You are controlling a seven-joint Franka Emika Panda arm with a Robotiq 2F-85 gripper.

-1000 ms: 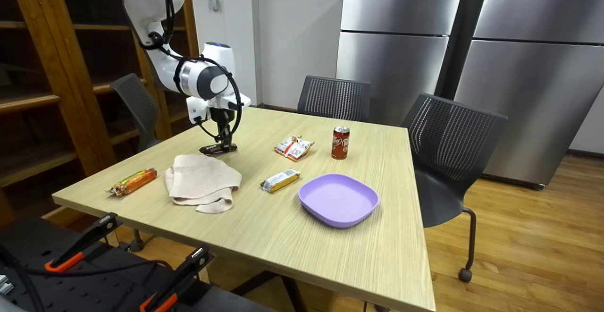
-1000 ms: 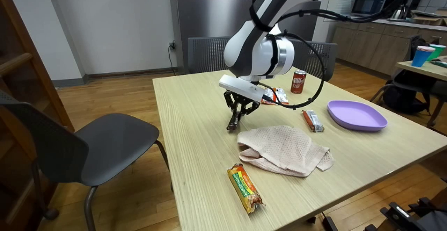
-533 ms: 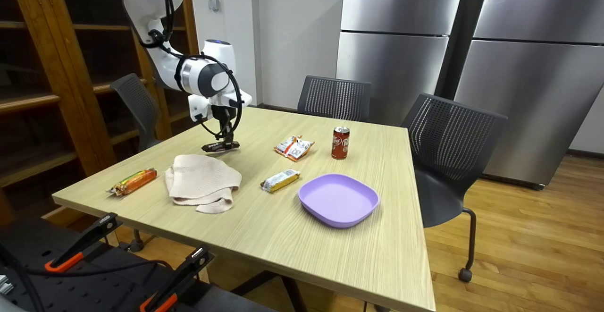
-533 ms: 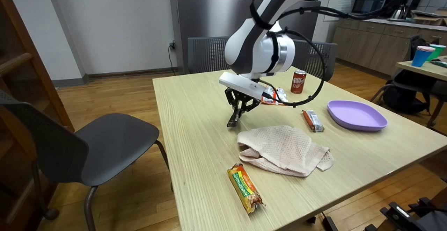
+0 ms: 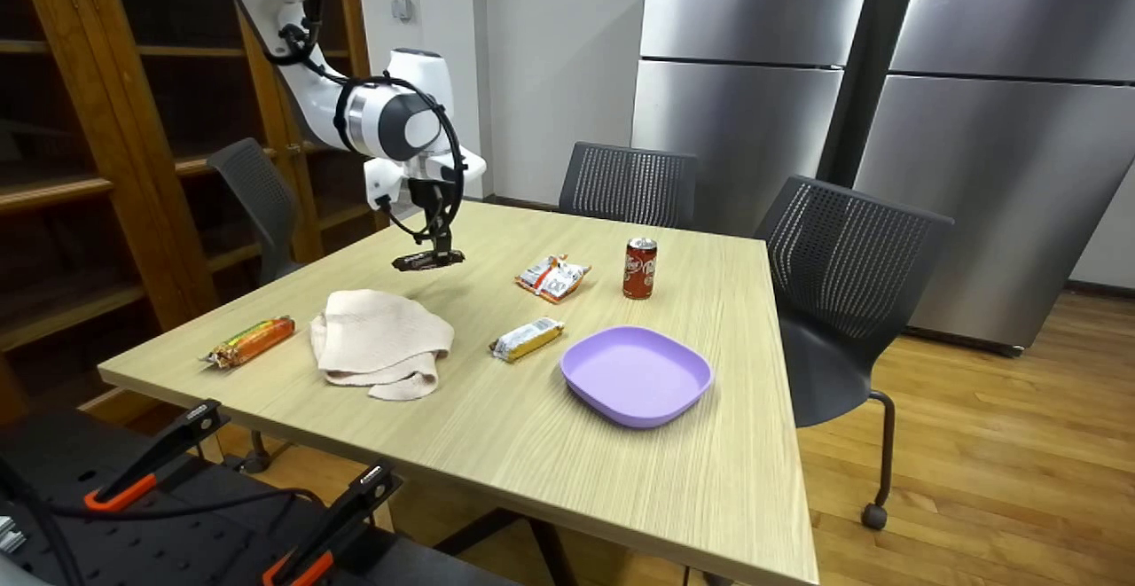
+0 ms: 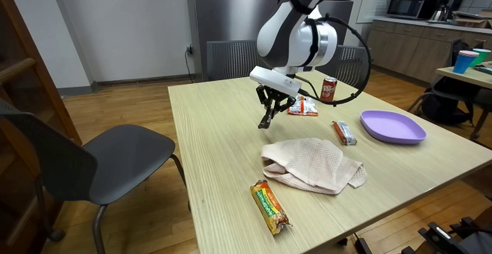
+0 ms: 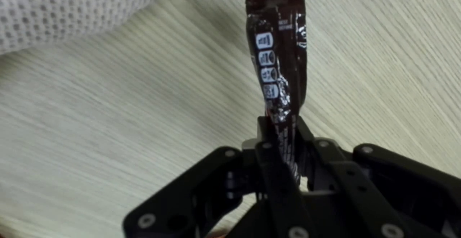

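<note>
Below, a white-labelled snack (image 5: 527, 339) lies between the held bar (image 7: 282, 68) and plate (image 5: 636, 375)

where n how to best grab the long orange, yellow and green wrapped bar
Probably pinch the orange, yellow and green plastic-wrapped bar at its middle, across its narrow width, from straight above: it is long and slim, lying flat on the pale wooden table. The black gripper must first release the dark brown wrapped bar it holds.

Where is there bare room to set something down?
Free: between the purple plate and a clamp; between the pink cloth and its nearest chair. Crowded: around the packet, can and small bar. Near the cloth hangs the tool, holding a dark bar.
</note>
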